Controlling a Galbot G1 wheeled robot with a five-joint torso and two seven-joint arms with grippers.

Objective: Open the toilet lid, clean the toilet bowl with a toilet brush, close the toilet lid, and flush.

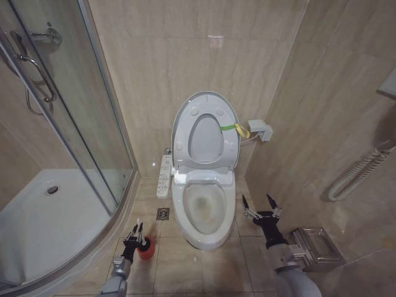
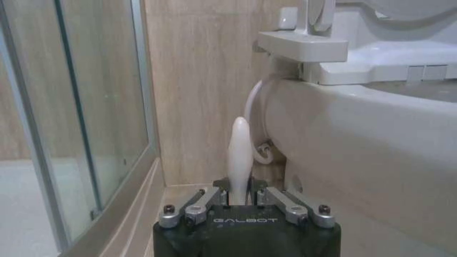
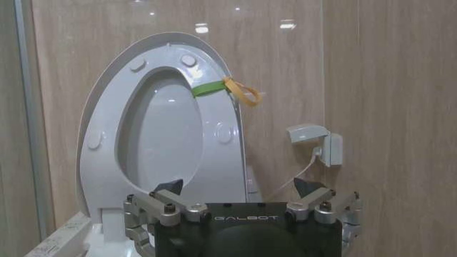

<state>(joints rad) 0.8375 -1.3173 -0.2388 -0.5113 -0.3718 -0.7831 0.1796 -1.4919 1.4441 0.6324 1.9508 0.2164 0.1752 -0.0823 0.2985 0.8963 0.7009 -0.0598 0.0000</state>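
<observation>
The toilet lid [image 1: 206, 140] [image 3: 161, 128] stands upright against the wall with the seat ring raised against it; a yellow-green strap [image 1: 234, 129] hangs on its edge. Below it the toilet bowl [image 1: 204, 210] [image 2: 357, 139] lies uncovered. My left gripper [image 1: 135, 234] [image 2: 241, 188] is low on the floor left of the bowl, shut on the pale handle of the toilet brush [image 2: 241, 152]. The brush head is hidden in the red holder [image 1: 146, 249]. My right gripper [image 1: 261, 207] [image 3: 239, 188] is open and holds nothing, right of the bowl, facing the lid.
A glass shower enclosure [image 1: 62, 124] with a white tray [image 1: 43, 223] fills the left. The button panel [image 1: 164, 175] juts out beside the bowl, and a floor drain [image 1: 163, 214] lies below it. A metal box [image 1: 315, 247] is mounted on the right wall under a wall hose [image 1: 359, 176].
</observation>
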